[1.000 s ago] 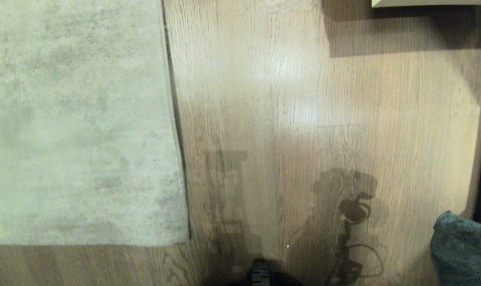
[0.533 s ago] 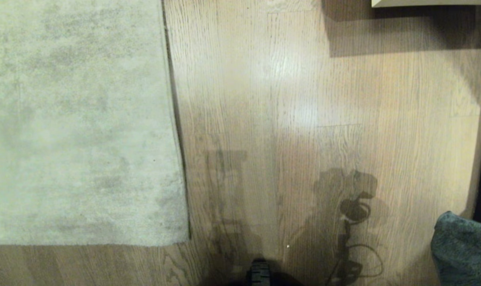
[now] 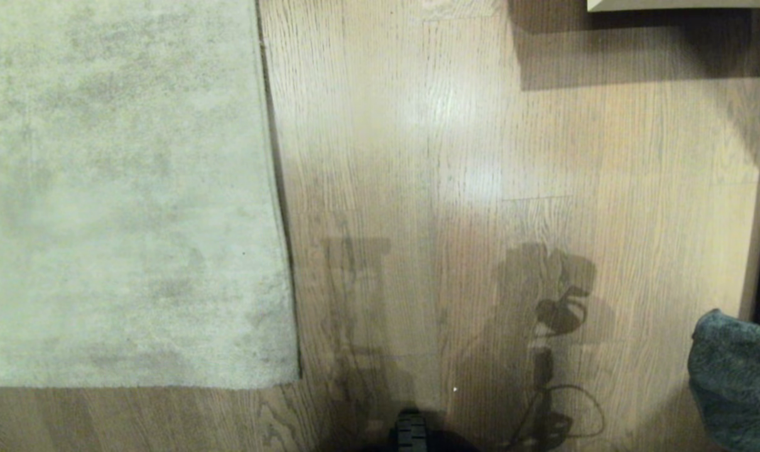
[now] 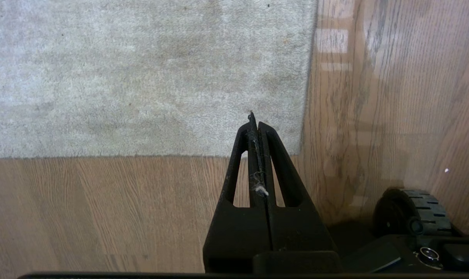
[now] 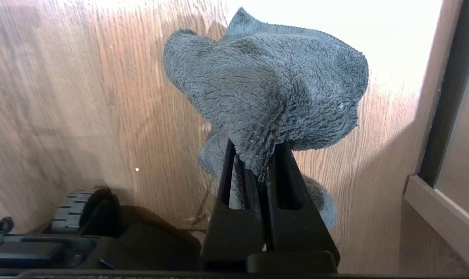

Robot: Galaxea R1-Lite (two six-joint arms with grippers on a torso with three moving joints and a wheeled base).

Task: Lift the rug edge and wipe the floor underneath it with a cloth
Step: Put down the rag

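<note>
Rug (image 3: 122, 188): flat, far left on floor (image 3: 418, 157). Our right gripper (image 5: 257, 162) pinches cloth (image 5: 265, 85); left gripper (image 4: 256, 126) closed, empty.

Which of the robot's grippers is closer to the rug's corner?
Left. The left gripper hangs shut right over the rug near its corner; the right gripper, shut on the cloth, is over bare floor.

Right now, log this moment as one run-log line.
stage: rug not lifted | rug: flat on floor | left hand: shut, empty, above rug corner | right hand: shut on cloth, above bare floor
</note>
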